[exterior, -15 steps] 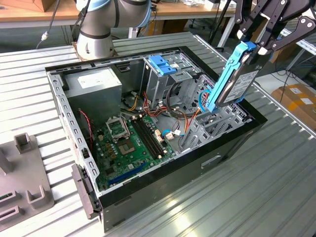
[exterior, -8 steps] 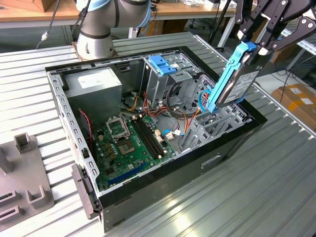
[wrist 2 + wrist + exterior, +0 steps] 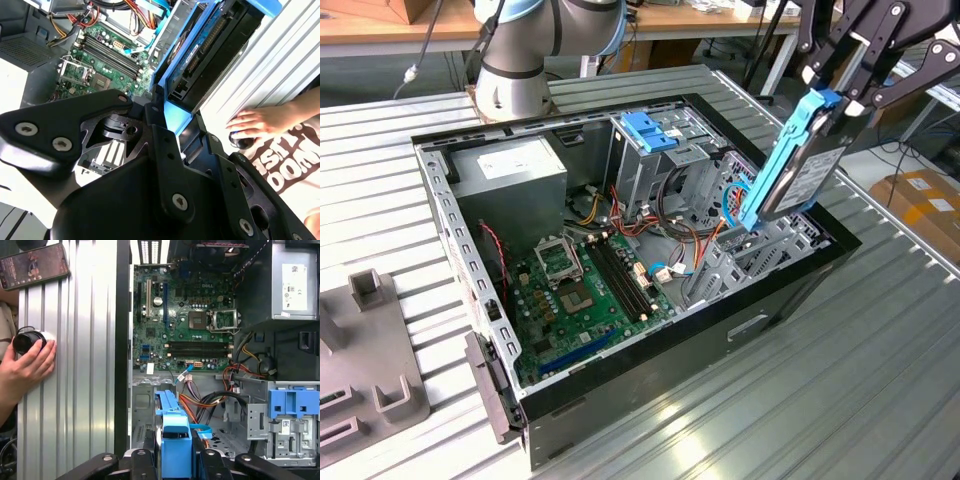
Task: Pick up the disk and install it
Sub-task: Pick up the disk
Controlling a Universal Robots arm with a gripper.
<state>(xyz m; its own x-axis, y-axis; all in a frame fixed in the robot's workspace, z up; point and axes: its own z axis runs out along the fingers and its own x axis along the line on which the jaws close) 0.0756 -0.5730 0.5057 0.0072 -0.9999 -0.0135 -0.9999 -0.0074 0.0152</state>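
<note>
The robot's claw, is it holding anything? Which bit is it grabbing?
Yes. The gripper holds the disk by its blue top end, so the disk hangs tilted above the open computer case.

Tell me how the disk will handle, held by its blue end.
Likely stiff: the disk hangs tilted from the pincer without bending. Probably heavy for its size, being a metal-cased drive. Its smooth blue plastic rails might slip in the grip.
</note>
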